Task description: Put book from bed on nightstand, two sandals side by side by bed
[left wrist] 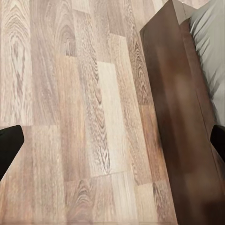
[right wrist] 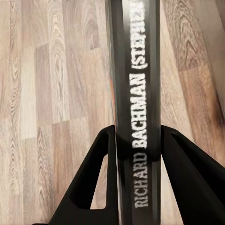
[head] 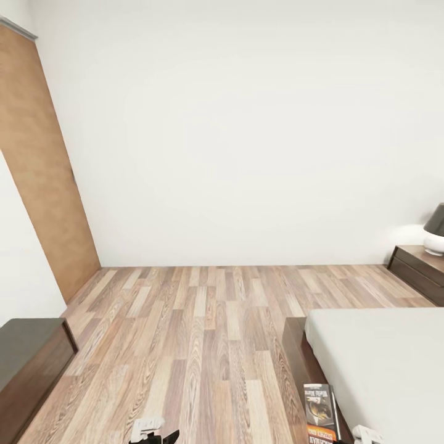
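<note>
Wood-plank floor point(head: 203, 345) fills the lower half of the head view, meeting a plain white wall point(head: 246, 123) that takes up the upper half. At the left edge a tan door point(head: 43, 166) leans into the frame, and a dark brown dresser point(head: 28, 364) sits in the lower left corner. At the lower right lies the bed point(head: 382, 364), its pale mattress on a dark wood frame. A nightstand point(head: 422, 271) stands at the right edge against the wall, with a lamp point(head: 435, 231) on top. The book point(head: 320, 410) shows at the bottom edge, right of centre, in front of the bed's left side edge, cover up with an orange band at its lower end. A small pale part of the right arm point(head: 367, 435) shows just beside it. In the right wrist view the right gripper point(right wrist: 138, 154) has its two black fingers point(right wrist: 185, 173) pressed against both faces of the book point(right wrist: 138, 70), pinching it spine-out above the floor, with white lettering running along the spine. In the left wrist view the left gripper point(left wrist: 112, 143) is spread wide, one dark fingertip point(left wrist: 8, 145) at each side edge, over bare floor beside the bed frame point(left wrist: 180, 112). Part of the left arm point(head: 151, 430) shows at the bottom of the head view.
</note>
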### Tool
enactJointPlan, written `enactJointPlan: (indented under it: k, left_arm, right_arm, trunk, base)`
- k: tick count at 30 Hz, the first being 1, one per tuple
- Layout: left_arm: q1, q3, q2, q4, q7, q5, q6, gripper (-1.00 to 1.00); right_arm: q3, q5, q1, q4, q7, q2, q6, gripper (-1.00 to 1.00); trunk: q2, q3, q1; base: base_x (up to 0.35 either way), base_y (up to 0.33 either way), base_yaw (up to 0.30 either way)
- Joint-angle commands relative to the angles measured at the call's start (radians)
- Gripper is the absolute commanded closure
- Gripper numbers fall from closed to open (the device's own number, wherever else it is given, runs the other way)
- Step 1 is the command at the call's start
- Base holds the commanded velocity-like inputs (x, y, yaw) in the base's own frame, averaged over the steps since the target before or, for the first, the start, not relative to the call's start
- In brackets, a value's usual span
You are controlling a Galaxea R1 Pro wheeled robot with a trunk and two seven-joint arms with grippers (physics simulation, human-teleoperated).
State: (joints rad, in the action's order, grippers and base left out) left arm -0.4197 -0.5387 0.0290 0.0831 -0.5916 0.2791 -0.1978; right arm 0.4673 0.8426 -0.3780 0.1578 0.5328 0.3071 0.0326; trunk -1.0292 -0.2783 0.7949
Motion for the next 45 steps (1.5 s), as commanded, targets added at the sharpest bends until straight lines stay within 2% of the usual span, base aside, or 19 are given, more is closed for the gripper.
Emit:
enactJointPlan:
  k: [1,45]
  left_arm:
    - [-0.001,-0.007,0.0,-0.002,-0.002,0.011,-0.006,-1.0]
    - [-0.001,-0.008,0.0,-0.003,-0.002,0.011,-0.006,-1.0]
  right_arm:
    - [0.008,0.009,-0.001,0.0,0.004,0.001,0.003,1.0]
    - [0.007,0.009,-0.001,0.0,0.003,0.001,0.004,1.0]
  trunk:
    - [-0.001,-0.001,0.0]
    - [-0.001,-0.037,0.0]
  base:
    - [0.0,0.0,0.0]
    - [0.0,0.0,0.0]
